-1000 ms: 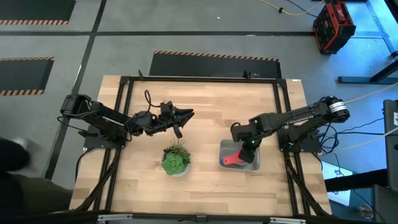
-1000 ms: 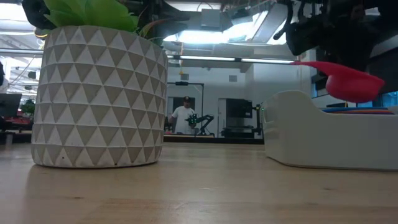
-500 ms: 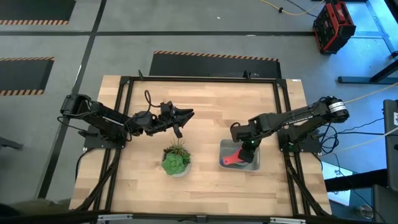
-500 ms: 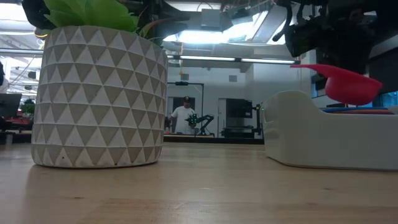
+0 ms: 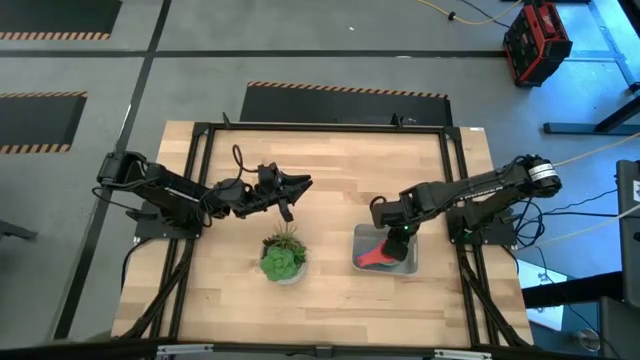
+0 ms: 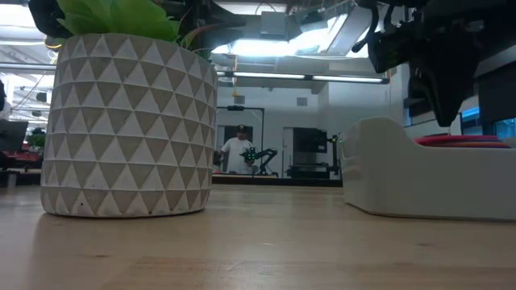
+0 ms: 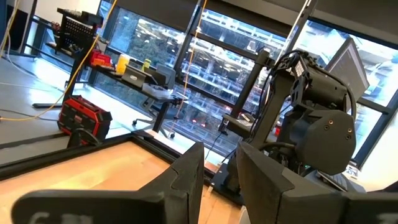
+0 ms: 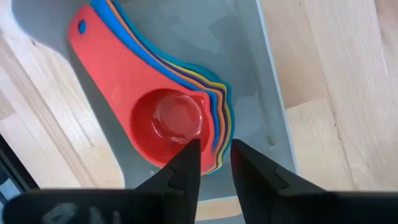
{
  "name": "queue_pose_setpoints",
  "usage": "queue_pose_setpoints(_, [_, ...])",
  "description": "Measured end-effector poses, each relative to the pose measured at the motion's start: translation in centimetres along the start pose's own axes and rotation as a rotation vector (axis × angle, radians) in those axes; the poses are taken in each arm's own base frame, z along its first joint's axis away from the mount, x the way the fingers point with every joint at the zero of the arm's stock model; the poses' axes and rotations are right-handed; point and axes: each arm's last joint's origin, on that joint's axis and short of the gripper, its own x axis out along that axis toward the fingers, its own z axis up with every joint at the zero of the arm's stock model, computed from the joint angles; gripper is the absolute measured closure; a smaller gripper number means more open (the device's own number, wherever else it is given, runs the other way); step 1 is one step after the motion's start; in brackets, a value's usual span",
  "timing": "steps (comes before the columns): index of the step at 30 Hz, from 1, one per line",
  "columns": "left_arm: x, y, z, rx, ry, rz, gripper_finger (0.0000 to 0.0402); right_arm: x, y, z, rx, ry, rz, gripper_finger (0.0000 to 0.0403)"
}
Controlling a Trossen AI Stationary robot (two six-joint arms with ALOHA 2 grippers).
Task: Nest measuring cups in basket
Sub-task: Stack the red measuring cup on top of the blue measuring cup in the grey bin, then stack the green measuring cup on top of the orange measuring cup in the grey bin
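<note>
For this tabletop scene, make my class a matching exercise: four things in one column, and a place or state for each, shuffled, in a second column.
Things:
1. red measuring cup
2. potted plant
3. right hand
4. left hand

Places or states:
A. over bare wood, away from the basket
B. directly above the basket, fingers apart
C. on top of the nested stack
D. standing on the table, left of the basket

Pairs: 1-C, 2-D, 3-B, 4-A

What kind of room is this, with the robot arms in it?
Probably a robotics lab or workshop. Striped hazard tape marks the grey floor, a red and black tool case sits there, and a person works at another robot rig behind the wooden table.
</note>
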Motion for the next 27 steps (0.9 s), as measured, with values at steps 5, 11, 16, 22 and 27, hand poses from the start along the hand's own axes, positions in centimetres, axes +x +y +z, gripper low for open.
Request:
queue_pose_setpoints(5, [0.0,0.0,0.0,0.0,0.0,0.0,0.0312,0.0,0.0,0.0,-0.023,0.002,0.0,0.0309])
queue_pose_setpoints(11, [0.0,0.0,0.0,0.0,0.0,0.0,0.0312,-1.1,0.2,0.0,-0.026,0.009,0.02,0.0309])
queue_pose_setpoints(16, [0.0,0.0,0.0,0.0,0.0,0.0,0.0312,-3.2,-0.1,-0.3,-0.036,-0.021,0.043,0.0309])
queue_pose_setpoints(22, [0.0,0.0,0.0,-0.001,0.0,0.0,0.0312,-5.4,-2.7,-1.1,0.028,-0.041,0.007,0.0309])
queue_pose_setpoints(27, [0.0,0.0,0.0,-0.001,0.0,0.0,0.0312,-6.9,-5.3,-1.8,0.064,-0.09,-0.133,0.0309])
